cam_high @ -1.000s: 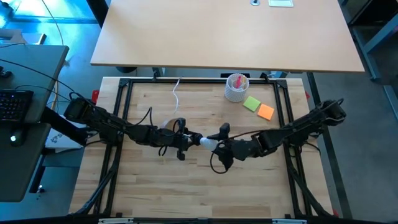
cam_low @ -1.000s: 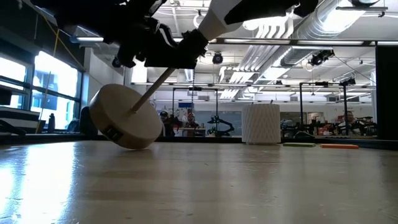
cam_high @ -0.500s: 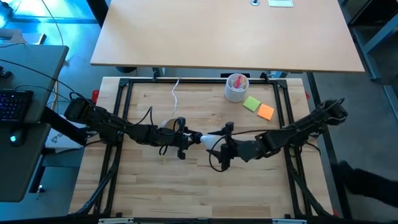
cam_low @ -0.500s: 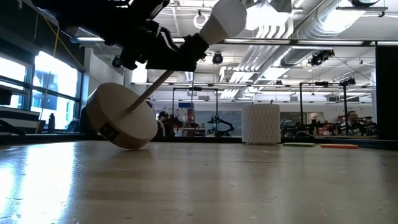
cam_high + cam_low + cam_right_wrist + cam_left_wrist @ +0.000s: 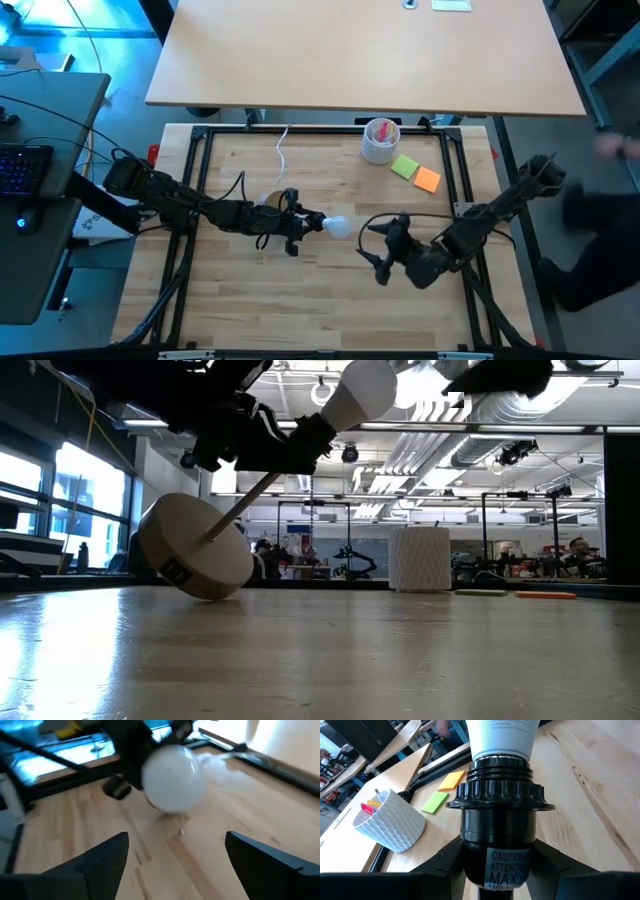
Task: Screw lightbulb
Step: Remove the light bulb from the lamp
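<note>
From above, the bulb (image 5: pixel 338 226) is a small white globe sitting in a black socket (image 5: pixel 308 222) near mid-table, clear of the wood. The left gripper (image 5: pixel 290 222) is clenched on that socket. The right gripper (image 5: pixel 378 254) lies just beside the bulb, apart from it, fingers spread and holding nothing. A white ribbed cup (image 5: pixel 379 141) stands at the far edge by green and orange notes (image 5: pixel 417 173).

At table height, the bulb (image 5: pixel 358 390) is smooth and matte, tilted upward on the socket (image 5: pixel 305 436); a thin rod runs down to a tilted wooden disc (image 5: pixel 196 547).

In the left wrist view, the bulb's white neck (image 5: pixel 503 737) carries grey print and enters the ribbed socket (image 5: pixel 499 820), which both fingers clamp.

In the right wrist view, the round bulb (image 5: pixel 174 778) hangs ahead of the wide-spread fingers (image 5: pixel 97 861), untouched.
</note>
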`<state>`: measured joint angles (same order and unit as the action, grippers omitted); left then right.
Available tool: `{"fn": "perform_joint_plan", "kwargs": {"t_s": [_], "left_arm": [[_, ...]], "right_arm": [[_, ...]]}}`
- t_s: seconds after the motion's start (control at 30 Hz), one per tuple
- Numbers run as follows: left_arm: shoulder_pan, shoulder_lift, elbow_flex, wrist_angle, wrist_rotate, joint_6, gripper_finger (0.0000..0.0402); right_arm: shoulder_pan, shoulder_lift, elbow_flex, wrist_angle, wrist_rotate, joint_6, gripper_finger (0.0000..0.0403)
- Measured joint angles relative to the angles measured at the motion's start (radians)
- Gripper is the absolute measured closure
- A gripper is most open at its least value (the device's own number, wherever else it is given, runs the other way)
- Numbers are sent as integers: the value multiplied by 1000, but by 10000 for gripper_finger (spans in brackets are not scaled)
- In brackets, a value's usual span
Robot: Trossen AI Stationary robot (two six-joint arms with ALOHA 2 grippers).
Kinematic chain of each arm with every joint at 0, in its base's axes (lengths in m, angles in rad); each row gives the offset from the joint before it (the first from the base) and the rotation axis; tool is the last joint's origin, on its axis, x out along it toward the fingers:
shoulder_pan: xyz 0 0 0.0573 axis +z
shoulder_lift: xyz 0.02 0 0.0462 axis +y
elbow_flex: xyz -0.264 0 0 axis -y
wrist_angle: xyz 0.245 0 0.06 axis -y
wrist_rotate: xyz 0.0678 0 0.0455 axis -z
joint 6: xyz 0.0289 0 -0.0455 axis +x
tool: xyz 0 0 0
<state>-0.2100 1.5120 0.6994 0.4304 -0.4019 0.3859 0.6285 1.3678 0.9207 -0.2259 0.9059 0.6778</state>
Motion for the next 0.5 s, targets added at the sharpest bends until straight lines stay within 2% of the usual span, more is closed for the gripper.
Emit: {"fn": "perform_joint_plan", "kwargs": {"t_s": [0.1, 0.23, 0.33, 0.5], "left_arm": [[0, 0, 0, 3, 2, 6, 257], [0, 0, -1, 11, 3, 19, 256], [7, 0, -1, 19, 4, 20, 256], [4, 0, -1, 22, 3, 10, 256]], "right_arm": [[-11, 52, -68, 117, 44, 55, 73], [-60, 117, -88, 235, 21, 36, 73], [-91, 134, -65, 245, -32, -5, 73], [-127, 132, -9, 246, -63, -30, 73]]}}
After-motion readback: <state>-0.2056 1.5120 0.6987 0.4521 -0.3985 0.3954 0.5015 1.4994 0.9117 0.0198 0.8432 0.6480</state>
